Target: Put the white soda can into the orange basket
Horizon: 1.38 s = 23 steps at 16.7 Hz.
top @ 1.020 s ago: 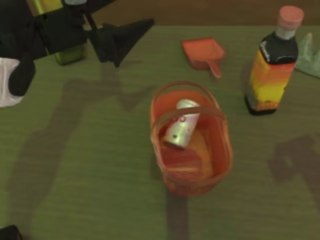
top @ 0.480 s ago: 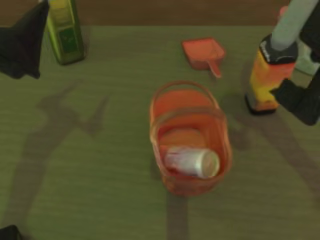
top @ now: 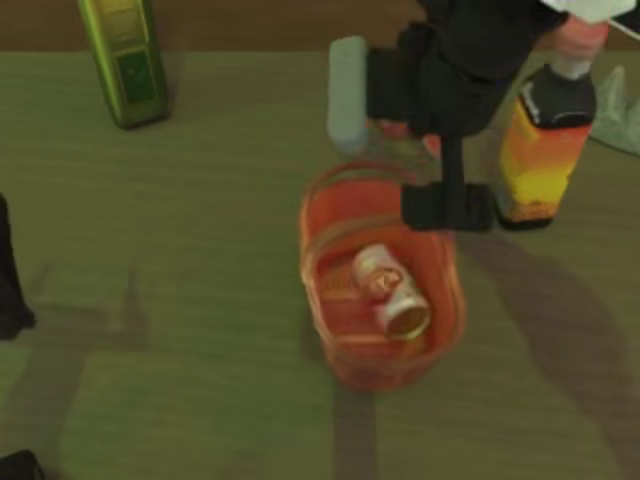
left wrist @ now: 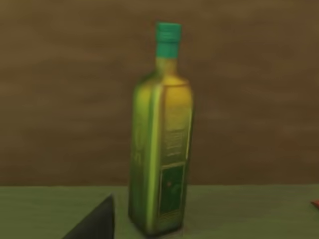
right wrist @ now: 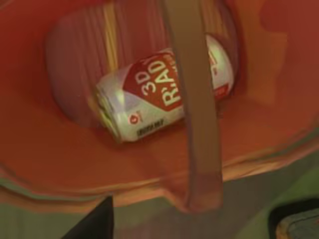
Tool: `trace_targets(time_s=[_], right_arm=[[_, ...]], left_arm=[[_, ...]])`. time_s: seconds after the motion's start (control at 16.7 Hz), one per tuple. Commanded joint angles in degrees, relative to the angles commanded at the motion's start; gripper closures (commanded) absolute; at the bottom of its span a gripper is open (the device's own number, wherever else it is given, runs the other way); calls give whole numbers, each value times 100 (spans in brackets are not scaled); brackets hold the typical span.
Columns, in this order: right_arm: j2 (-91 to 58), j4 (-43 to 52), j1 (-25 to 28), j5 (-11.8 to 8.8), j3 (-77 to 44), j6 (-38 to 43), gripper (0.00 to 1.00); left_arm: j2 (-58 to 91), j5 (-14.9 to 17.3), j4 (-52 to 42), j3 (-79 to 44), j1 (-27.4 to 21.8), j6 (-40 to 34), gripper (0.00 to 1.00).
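The white soda can [top: 390, 291] lies on its side inside the orange basket [top: 330, 330] at the table's middle, apart from both grippers. In the right wrist view the can [right wrist: 149, 102] shows its red markings, with the basket's handle [right wrist: 192, 99] crossing in front of it. My right gripper [top: 447, 208] hovers open and empty over the basket's far rim; one fingertip [right wrist: 99, 221] shows. My left gripper [top: 10, 290] is at the table's left edge, open and empty, facing the back.
A tall green bottle [top: 125, 60] stands at the back left, and the left wrist view also shows this green bottle [left wrist: 159, 149]. An orange-yellow bottle with a pink cap [top: 540, 150] stands close beside my right arm. A pale object [top: 620, 115] lies at the right edge.
My left arm pulled away from the back left to the left edge. My right arm swung in from the right over the basket's far side. The can shifted inside the basket.
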<state>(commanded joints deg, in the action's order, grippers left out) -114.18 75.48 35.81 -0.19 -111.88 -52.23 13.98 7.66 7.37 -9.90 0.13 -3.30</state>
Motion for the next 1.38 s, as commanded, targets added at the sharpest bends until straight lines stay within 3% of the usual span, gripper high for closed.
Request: trace_targets(time_s=[0.18,0.36,1.32,1.38], right_arm=[[-956,647,246,23,-852,-383,0],[-1458,991,367,38,-1276,-575,0],[-1438,523,383,39,-739,-592,0],[-1438,523,383,39,-739,-592,8]], left_arm=[[-910,-490,-471,621,71,196,0],[-1348,-736,-708,949,98,315,0],[-1398,-766,-737,990,102,330,0],[-1398,-766,-737,990,102,330,0]])
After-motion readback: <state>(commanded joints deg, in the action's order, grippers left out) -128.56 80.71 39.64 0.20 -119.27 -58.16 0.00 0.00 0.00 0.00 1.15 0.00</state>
